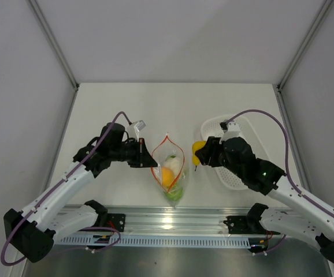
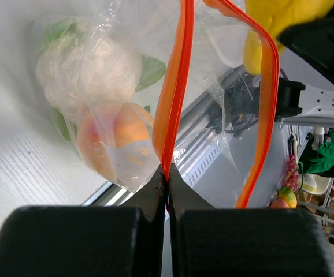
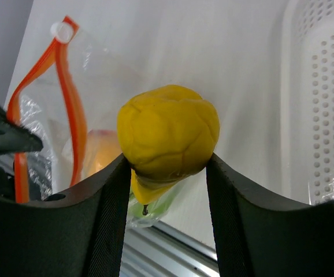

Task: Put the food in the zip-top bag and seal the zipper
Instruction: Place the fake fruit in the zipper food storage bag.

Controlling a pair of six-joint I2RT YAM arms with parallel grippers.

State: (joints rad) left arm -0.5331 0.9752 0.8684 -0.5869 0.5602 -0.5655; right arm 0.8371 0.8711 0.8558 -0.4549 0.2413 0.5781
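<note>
The right tool (image 3: 167, 164) grips a light, likely slippery pear (image 3: 168, 127) (at its widest); the left tool (image 2: 167, 179) pinches the zipper (image 2: 175, 86) of the limp bag (image 2: 123, 167).

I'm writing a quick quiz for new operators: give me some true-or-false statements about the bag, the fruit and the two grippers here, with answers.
1. The right gripper holds the yellow pear. True.
2. The orange fruit is inside the zip-top bag. True.
3. The zipper is sealed. False: the zipper stands open in a loop.
4. The left gripper is open and clear of the bag. False: the left gripper is shut on the zipper.
5. The pear lies in the basket. False: it is held outside the white basket.
</note>
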